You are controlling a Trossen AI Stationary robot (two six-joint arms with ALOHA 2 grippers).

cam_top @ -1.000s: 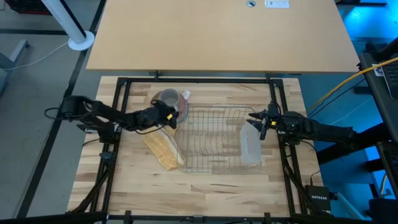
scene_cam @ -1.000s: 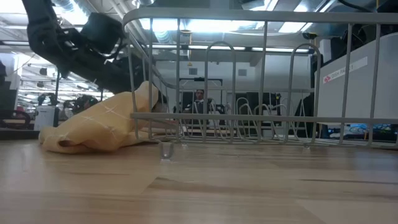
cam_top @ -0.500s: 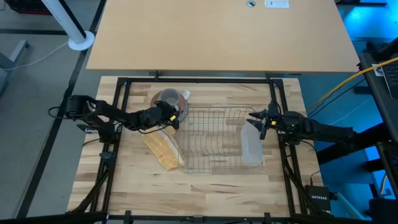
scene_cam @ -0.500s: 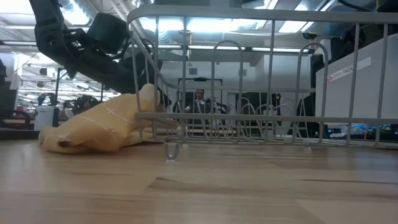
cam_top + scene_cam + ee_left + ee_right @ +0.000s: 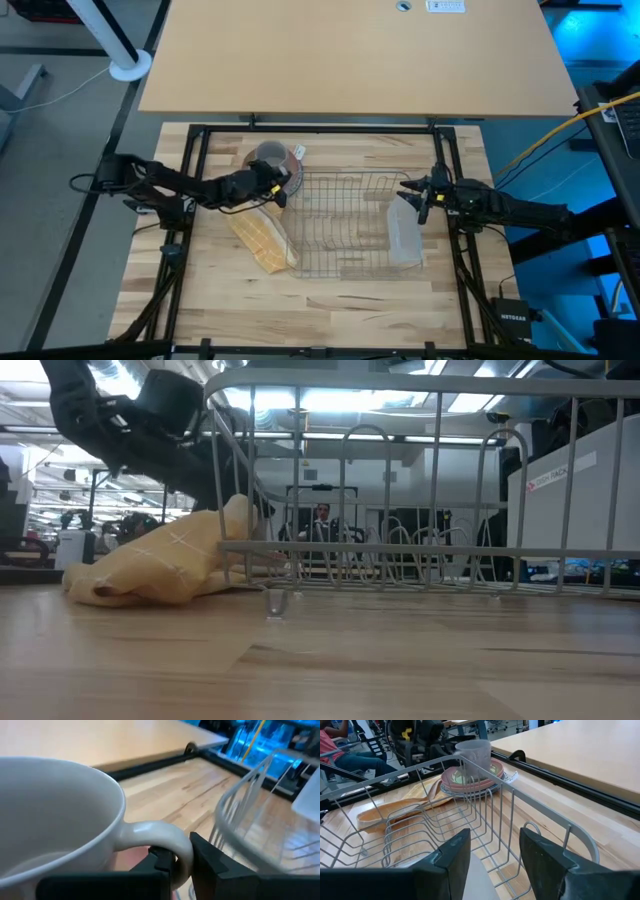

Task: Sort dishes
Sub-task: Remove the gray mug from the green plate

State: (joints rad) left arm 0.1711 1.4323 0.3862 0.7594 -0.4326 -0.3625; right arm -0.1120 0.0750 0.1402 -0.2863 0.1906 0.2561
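high view: a pale wood counter [image 5: 340,300] is seen with one wire rack [image 5: 340,225], one cloth [image 5: 262,240], one tray [image 5: 403,232] and one mug [image 5: 270,157] just above stacked dishes [image 5: 292,172] beside the rack.

low view: a lit room is seen.

left wrist view: the mug handle [image 5: 165,840] is pinched by the left gripper [image 5: 182,860].

right wrist view: the right gripper [image 5: 492,852] is held wide, empty, over the rack.

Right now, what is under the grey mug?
The grey mug is held just above a stack: a green bowl nested in a pink dish on a white plate. Its base and the bowl's inside are hidden.
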